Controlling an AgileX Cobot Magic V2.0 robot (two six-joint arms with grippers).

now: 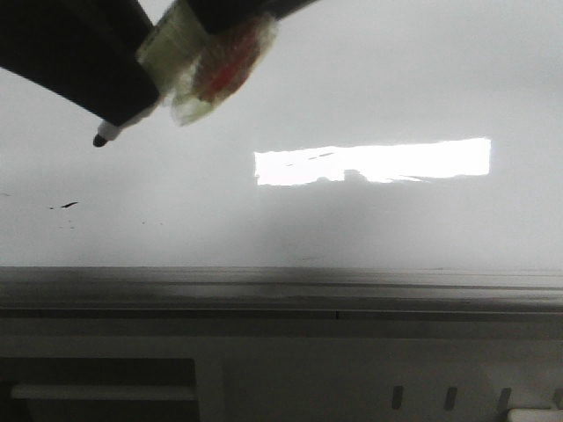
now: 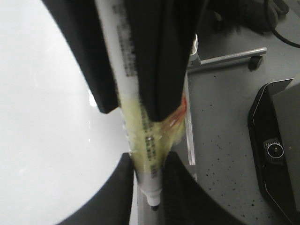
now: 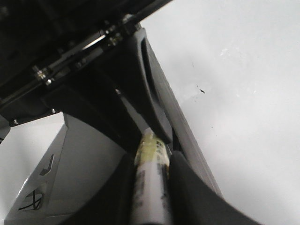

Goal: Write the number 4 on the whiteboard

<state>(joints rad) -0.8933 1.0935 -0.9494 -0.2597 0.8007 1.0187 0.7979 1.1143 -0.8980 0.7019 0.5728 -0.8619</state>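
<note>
Whiteboard [image 1: 369,97] shows no 4 yet; at ten o'clock a marker [image 1: 119,130] hovers, tip off the surface. Left pincer [image 2: 149,185] grips that marker, right pincer [image 3: 151,180] clamps another; next, lower the tip to touch.

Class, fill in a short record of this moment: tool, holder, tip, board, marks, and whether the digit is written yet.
tool: marker, wrapped in yellowish tape
holder: left gripper, shut on it
tip: uncapped and black; contact with the board cannot be told
board: whiteboard, glossy, with a bright rectangular reflection
marks: only small black specks
number 4: no strokes visible in the front view
other arm: right gripper has a taped marker barrel between its fingers
</note>
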